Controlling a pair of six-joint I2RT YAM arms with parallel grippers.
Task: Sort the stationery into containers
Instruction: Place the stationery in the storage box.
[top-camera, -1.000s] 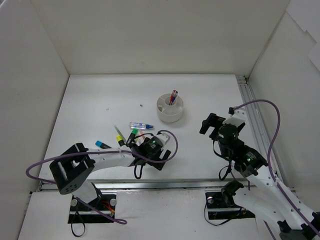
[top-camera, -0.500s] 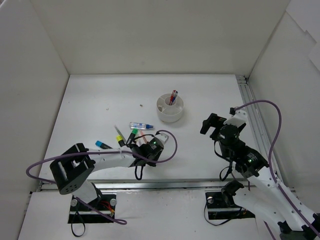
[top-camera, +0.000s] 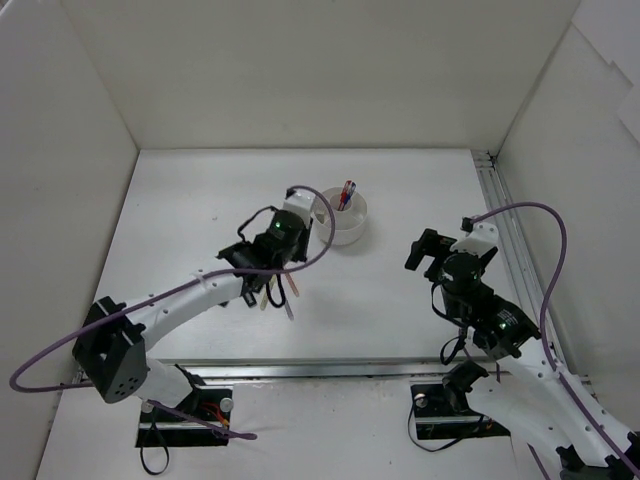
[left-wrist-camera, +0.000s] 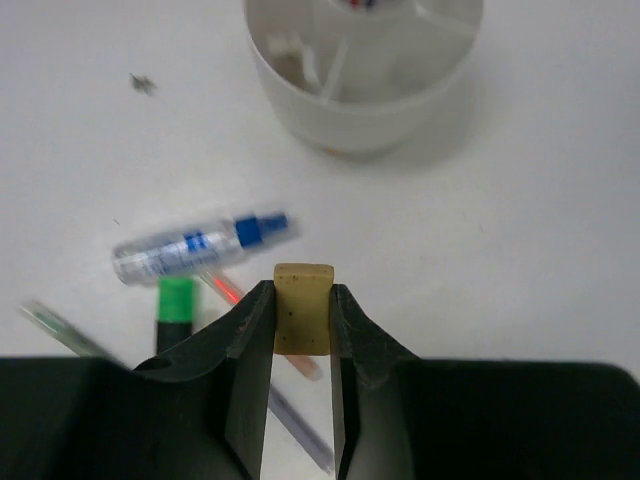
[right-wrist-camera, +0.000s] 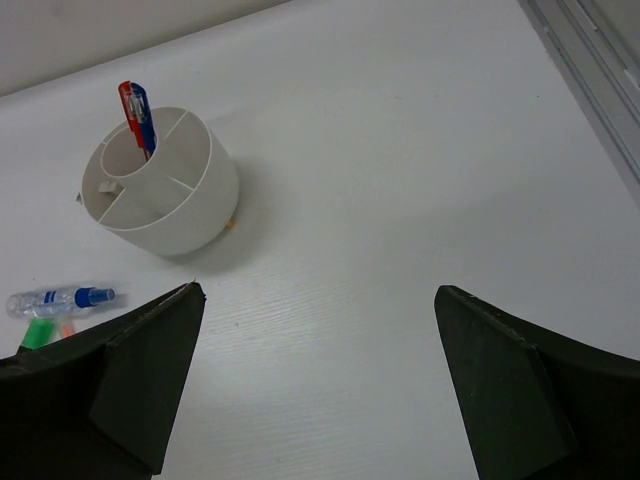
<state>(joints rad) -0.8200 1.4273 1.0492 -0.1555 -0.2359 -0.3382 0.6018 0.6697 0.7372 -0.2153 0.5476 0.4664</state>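
1. On the left wrist view, I see the left gripper (left-wrist-camera: 301, 292) clamped on a beige eraser (left-wrist-camera: 303, 320). Its two fingers (left-wrist-camera: 250, 340) press the eraser's sides, and the top edge sticks out past the tips.
2. The eraser is held upright above the table (left-wrist-camera: 520, 250), clear of everything lying there.
3. The white tub (left-wrist-camera: 360, 110) sits ahead of the eraser at the top of that view, well apart from it. I can make out dividers inside.
4. Under and just left of the eraser lie a clear tube (left-wrist-camera: 200, 245) with a blue cap, a green-capped highlighter (left-wrist-camera: 176, 300) and a thin red-tipped pen (left-wrist-camera: 225, 290). The tube lies across the pen's far end.
5. From the overhead camera, the left arm reaches across to just beside the tub (top-camera: 345, 237).
6. Red and blue pens (right-wrist-camera: 135, 115) stand upright in the tub's round centre compartment on the right wrist view.
7. The right gripper (right-wrist-camera: 318, 295) has its fingers spread wide with nothing between them. It sits off to the right, well away from the tub (right-wrist-camera: 170, 215).
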